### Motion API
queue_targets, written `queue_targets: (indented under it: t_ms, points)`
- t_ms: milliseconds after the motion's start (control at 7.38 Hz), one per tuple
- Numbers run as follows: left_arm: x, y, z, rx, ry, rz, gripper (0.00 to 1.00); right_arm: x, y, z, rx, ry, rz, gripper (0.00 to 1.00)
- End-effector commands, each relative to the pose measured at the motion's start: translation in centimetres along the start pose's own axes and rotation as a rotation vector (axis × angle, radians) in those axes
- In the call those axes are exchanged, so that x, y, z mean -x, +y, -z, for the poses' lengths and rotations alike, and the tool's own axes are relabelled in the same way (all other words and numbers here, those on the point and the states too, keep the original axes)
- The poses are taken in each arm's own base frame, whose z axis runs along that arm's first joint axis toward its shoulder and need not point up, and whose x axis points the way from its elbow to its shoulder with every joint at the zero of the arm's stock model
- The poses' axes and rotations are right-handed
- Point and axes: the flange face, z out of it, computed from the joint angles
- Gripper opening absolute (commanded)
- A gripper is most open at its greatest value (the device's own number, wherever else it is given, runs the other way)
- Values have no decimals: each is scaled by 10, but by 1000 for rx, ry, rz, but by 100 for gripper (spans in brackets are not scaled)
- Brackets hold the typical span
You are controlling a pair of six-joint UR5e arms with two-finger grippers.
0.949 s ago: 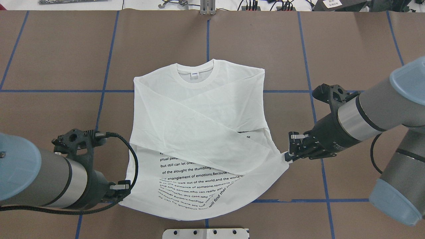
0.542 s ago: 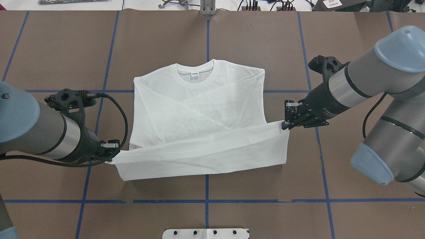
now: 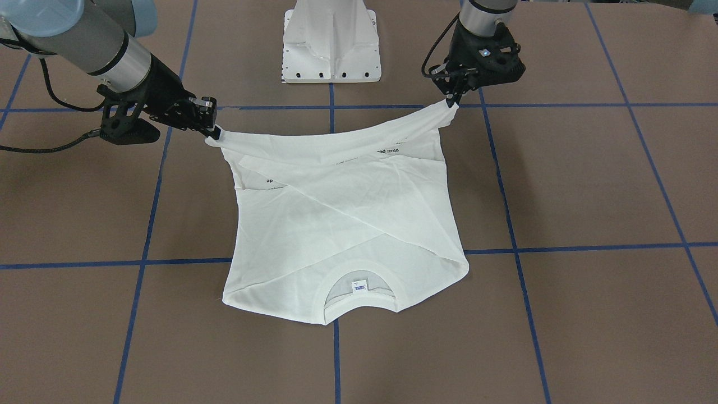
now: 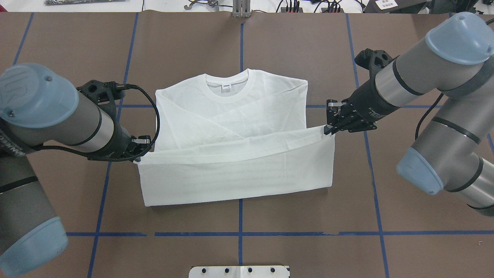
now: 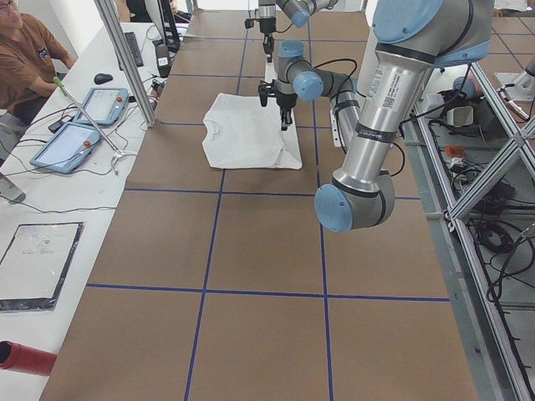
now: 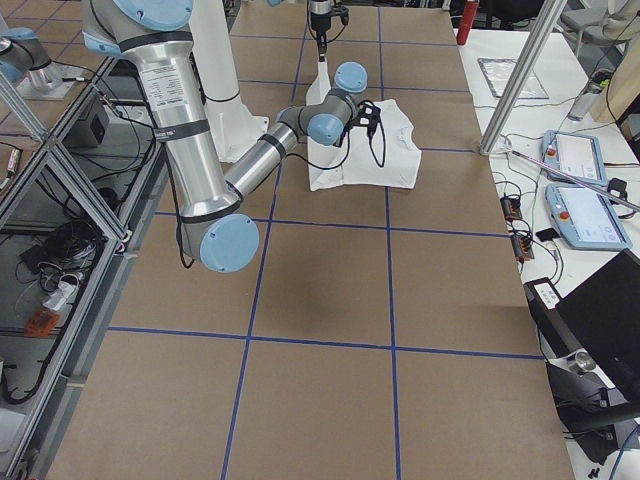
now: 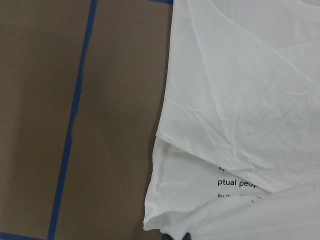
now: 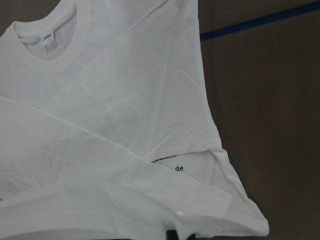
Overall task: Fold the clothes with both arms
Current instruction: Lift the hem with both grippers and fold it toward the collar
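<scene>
White long-sleeved cotton shirt (image 4: 231, 112) lay mid-table, hem raised. My left gripper (image 4: 141, 154) and right gripper (image 4: 328, 131) each pinched one hem corner. Brown blue-taped table (image 4: 308, 50) showed all round; white pedestal base (image 3: 331, 39) stood apart.

**Around the Work Area**

We see a brown table cover (image 4: 301, 50) gridded with blue tape (image 4: 240, 216), and a white pedestal base (image 3: 331, 39) at its edge. Alongside, a person in a brown shirt (image 5: 29, 54), one tablet (image 5: 102, 104) near another (image 5: 65, 146), and a red cylinder (image 5: 25, 357).
</scene>
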Motion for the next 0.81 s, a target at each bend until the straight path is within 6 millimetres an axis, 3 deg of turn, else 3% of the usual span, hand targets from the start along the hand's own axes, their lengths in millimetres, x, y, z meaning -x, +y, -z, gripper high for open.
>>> queue_targets:
  t_ms: [0,136,271,678]
  points:
    - [12,-67,-23,-66,-8,58,0,-2,-12,-2,-9,8,-15,0]
    - [18,-95,-14,-103,-1,87,0,-2,-16,-1,-22,11,-20,0]
    - [16,-104,-3,-121,6,38,0,-5,-21,1,-42,15,-24,0]
    - [-8,-122,-14,-123,8,41,0,18,-62,-9,-81,28,-40,0]
